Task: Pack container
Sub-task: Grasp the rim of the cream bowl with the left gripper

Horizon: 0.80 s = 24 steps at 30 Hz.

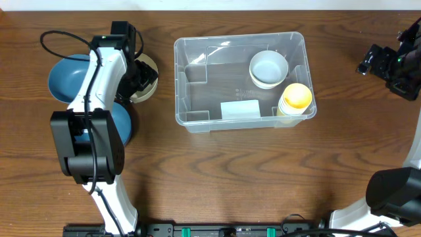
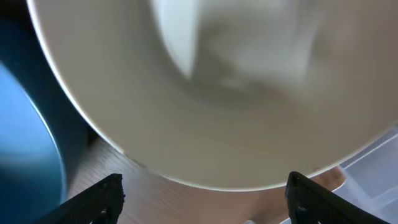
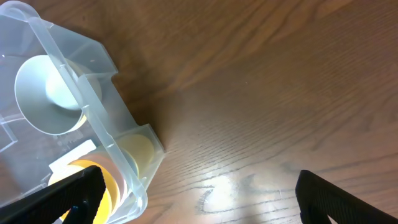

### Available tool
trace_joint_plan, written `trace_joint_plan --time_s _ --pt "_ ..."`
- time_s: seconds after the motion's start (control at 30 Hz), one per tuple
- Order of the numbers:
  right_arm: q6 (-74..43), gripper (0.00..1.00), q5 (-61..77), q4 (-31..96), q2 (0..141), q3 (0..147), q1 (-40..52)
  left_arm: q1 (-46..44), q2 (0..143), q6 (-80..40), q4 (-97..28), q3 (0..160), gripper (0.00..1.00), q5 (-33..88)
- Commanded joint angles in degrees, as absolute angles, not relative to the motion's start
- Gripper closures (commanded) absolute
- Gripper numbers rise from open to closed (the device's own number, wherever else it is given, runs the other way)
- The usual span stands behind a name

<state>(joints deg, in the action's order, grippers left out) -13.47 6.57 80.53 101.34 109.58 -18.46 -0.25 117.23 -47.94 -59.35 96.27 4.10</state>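
From above, the left gripper (image 1: 140,74) hangs over a cream bowl (image 1: 149,78) near the table's (image 1: 230,178) left side. Two glossy blue bowls, one (image 1: 66,79) nearer the left edge and one (image 1: 125,122) half under the arm, sit beside it. The container (image 1: 197,99), clear ribbed plastic with rounded corners, stands at the table's middle toward the far edge. It holds a round white bowl (image 1: 268,68) and a yellow cup (image 1: 295,97) at its right end. A pale label (image 1: 239,108) lies along its near wall, its writing too small to read. The right gripper (image 1: 375,60) is at the right edge, well apart from the container. In the left wrist view, the black fingers (image 2: 106,199) stand wide apart with the smooth cream bowl filling the frame just ahead. Contact cannot be told. In the right wrist view, the fingers (image 3: 336,199) are spread fully over bare grained wood, holding nothing, beside the container's corner.
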Motion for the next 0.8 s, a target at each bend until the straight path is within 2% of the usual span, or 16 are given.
trace_joint_plan --time_s 0.0,0.5,0.53,0.77 --pt "-13.6 0.01 6.2 80.6 101.5 110.6 -18.2 -0.4 117.3 -57.9 -59.2 95.4 0.16 3.4" --pt "-13.6 0.01 6.2 80.6 101.5 110.6 -18.3 -0.4 119.8 -59.3 -53.3 93.9 0.19 3.4" --pt "-13.6 0.01 6.2 80.6 101.5 110.6 -18.3 -0.4 120.3 -59.3 -53.2 93.8 0.22 3.4" --pt "-13.6 0.01 6.2 80.6 101.5 110.6 -18.4 -0.4 121.8 -59.2 -51.6 93.9 0.72 3.4"
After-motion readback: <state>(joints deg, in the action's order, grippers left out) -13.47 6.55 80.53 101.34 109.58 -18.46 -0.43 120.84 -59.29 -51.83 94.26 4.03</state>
